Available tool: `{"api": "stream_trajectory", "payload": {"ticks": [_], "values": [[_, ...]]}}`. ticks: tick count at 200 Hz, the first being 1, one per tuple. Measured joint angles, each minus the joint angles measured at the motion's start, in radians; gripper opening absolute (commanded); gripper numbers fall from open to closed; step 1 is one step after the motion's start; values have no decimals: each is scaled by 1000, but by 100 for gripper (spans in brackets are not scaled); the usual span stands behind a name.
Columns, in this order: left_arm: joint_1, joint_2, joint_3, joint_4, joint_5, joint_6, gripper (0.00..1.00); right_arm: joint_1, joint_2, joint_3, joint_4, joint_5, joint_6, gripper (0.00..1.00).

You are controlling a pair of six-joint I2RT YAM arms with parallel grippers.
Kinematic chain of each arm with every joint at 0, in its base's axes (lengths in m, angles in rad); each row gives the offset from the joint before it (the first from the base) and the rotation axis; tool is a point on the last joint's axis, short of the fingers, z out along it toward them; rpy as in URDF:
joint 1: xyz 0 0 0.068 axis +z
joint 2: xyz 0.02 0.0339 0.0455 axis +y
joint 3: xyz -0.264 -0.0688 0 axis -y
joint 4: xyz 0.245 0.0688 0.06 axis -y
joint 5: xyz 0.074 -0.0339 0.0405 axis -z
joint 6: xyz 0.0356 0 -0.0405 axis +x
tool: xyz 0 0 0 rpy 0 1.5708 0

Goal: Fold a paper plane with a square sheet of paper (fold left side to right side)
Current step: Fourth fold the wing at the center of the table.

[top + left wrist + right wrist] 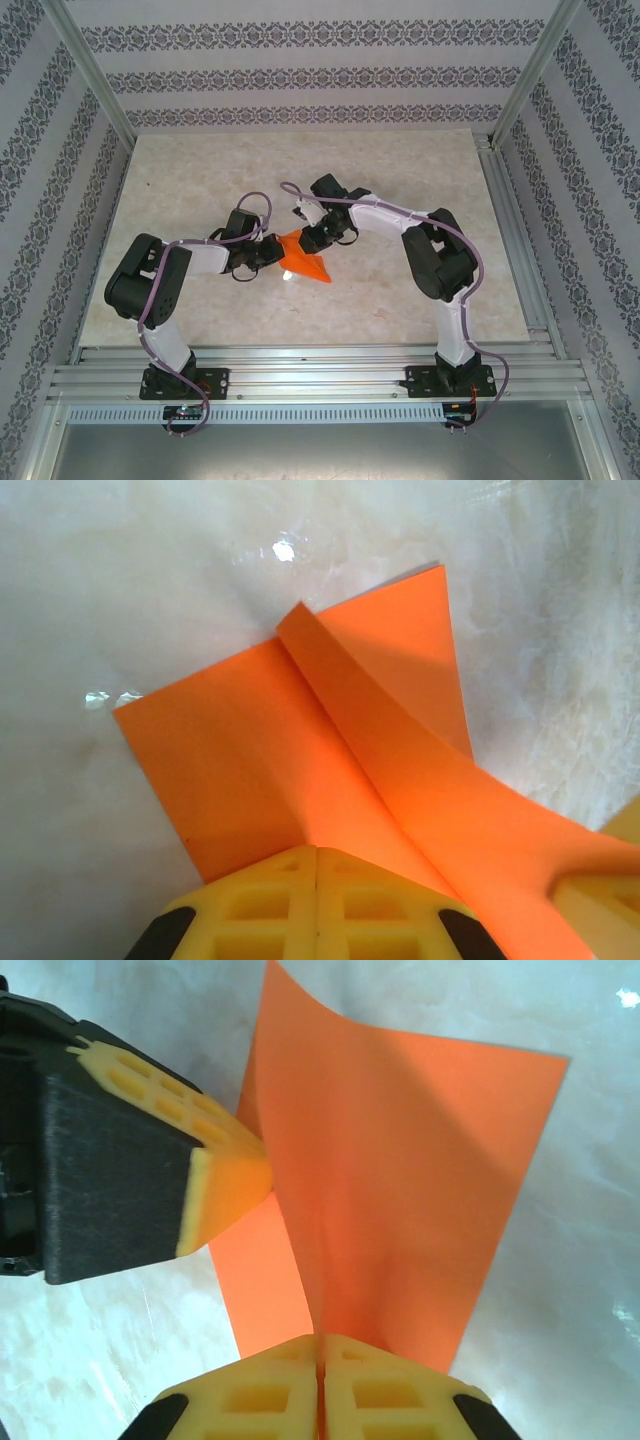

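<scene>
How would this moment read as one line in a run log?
stage: mid-fold | left pincer: shut on orange sheet | right pincer: shut on orange sheet | sheet: creased, flap raised over table

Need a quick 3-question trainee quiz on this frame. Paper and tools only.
1. The left tool and right tool both have their pads together. Which of them pinches the orange sheet? A: left tool only. B: right tool only. C: both.
2. True or false: the orange sheet lies fully flat, with no part raised.
3. Fill in: in the top view, the orange sheet sits ___ the two tools.

Key:
1. C
2. False. Part of it stands up in a fold.
3. between
</scene>
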Motion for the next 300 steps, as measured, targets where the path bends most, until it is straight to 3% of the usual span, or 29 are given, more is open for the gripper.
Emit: {"api": "stream_trajectory", "payload": {"ticks": [116, 300], "values": [[0, 2, 0, 0, 0, 0, 0, -27, 23, -84, 83, -164, 31, 12], [0, 2, 0, 0, -3, 2, 0, -60, 100, 5, 6, -151, -13, 11]]}}
